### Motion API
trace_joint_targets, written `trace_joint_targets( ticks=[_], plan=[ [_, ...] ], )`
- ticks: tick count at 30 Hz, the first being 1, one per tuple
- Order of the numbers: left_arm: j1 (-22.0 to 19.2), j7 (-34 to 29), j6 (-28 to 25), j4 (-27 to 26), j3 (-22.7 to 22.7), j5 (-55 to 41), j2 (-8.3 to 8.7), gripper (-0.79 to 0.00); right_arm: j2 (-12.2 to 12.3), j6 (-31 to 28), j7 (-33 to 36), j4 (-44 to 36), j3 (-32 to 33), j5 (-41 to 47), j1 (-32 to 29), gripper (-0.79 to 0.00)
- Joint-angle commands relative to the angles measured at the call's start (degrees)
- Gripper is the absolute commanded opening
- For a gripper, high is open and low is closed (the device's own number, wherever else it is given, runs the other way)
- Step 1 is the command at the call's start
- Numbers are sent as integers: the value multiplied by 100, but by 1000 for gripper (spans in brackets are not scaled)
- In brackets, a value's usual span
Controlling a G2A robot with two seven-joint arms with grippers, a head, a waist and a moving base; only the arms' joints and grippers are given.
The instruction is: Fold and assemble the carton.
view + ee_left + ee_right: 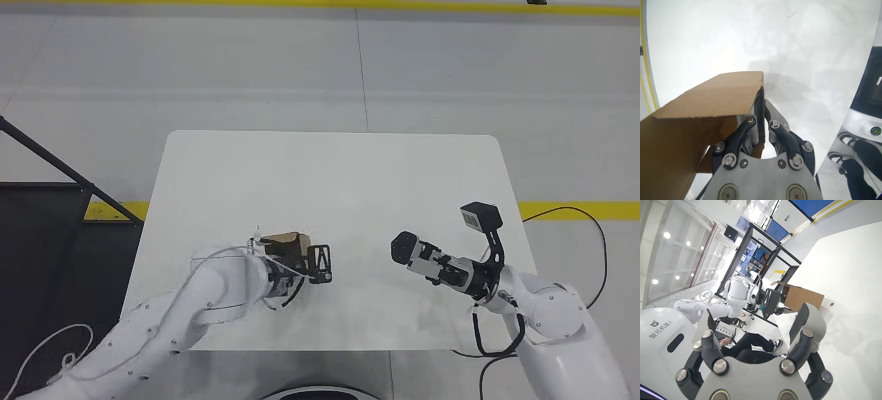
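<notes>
The left gripper (763,108) pinches a wall of the brown cardboard carton (706,98). The right gripper (757,313) hangs spread above the white worktop (330,180).

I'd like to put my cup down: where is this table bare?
The far half of the table is bare, and so is the gap between the carton and the open right gripper. The near edge is crowded: the left gripper clamps the carton there.
</notes>
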Motion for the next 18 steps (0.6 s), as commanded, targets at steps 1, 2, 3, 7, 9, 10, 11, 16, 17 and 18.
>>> trace_joint_targets(
  ticks=[1,2,3,7,9,10,11,16,17,18],
  plan=[
    [-261,98,-95,96,243,-116,76,-785,0,0,0,0,0,0,0,0],
    [-397,150,-147,125,349,-206,110,-785,0,0,0,0,0,0,0,0],
    [-523,237,-234,146,457,-340,142,-785,0,0,0,0,0,0,0,0],
    [-802,331,-327,192,578,-689,216,-785,0,0,0,0,0,0,0,0],
    [-802,331,-327,192,578,-689,216,-785,0,0,0,0,0,0,0,0],
    [-802,331,-327,192,578,-689,216,-785,0,0,0,0,0,0,0,0],
    [-802,331,-327,192,578,-689,216,-785,0,0,0,0,0,0,0,0],
    [-765,398,-349,220,598,-647,216,-785,0,0,0,0,0,0,0,0],
    [-762,413,-408,265,622,-591,216,-785,0,0,0,0,0,0,0,0],
    [-785,430,-425,293,646,-501,212,-785,0,0,0,0,0,0,0,0]
  ],
)
